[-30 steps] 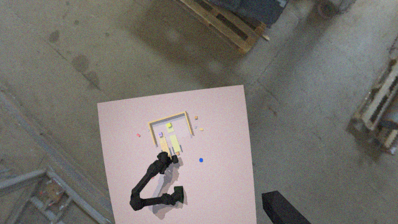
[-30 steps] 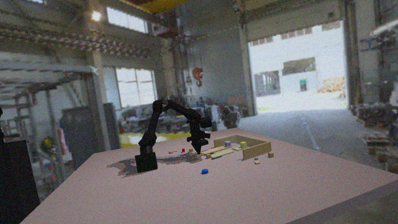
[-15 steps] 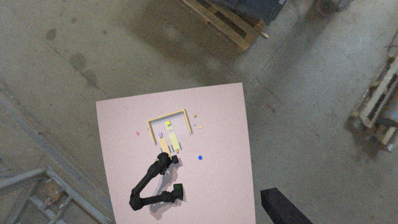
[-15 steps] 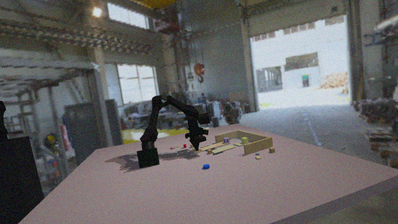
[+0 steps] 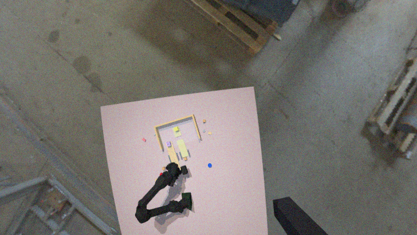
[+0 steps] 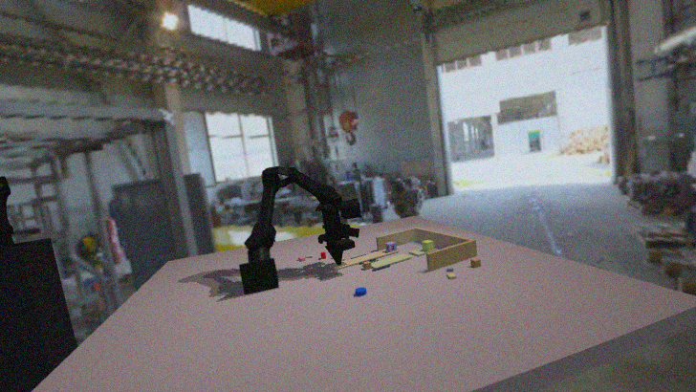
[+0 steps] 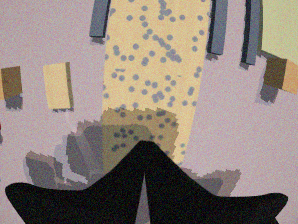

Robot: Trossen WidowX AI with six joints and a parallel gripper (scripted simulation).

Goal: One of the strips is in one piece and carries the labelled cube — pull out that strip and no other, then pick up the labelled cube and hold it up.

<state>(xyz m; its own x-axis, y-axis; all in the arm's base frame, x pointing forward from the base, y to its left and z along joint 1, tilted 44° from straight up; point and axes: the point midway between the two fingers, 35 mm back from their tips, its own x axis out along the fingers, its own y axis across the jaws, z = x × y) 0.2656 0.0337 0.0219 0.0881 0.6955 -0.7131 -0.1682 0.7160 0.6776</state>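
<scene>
The long spotted tan strip [image 5: 172,152] [image 6: 366,258] [image 7: 155,60] looks unbroken and carries the purple labelled cube [image 5: 168,144] [image 6: 391,247] on its far end. The pale green strip [image 5: 183,148] [image 6: 392,261] [image 7: 283,22] lies beside it. A gap parts it from a short green piece [image 5: 177,134] [image 6: 417,252], which carries a yellow-green cube [image 5: 176,129] [image 6: 427,245]. My gripper [image 6: 338,263] [image 7: 145,147] is shut with nothing between its fingers. Its tips are at the tan strip's near end, over or on its top; contact cannot be told. The arm hides that end in the top view.
A three-sided wooden wall [image 5: 174,121] [image 6: 450,256] surrounds the strips' far part. Dark guide rails [image 7: 218,25] flank the strips. Small blocks lie near their front ends, including an orange one [image 5: 185,159] [image 6: 366,265]. A blue disc [image 5: 209,165] [image 6: 359,292] lies to the right.
</scene>
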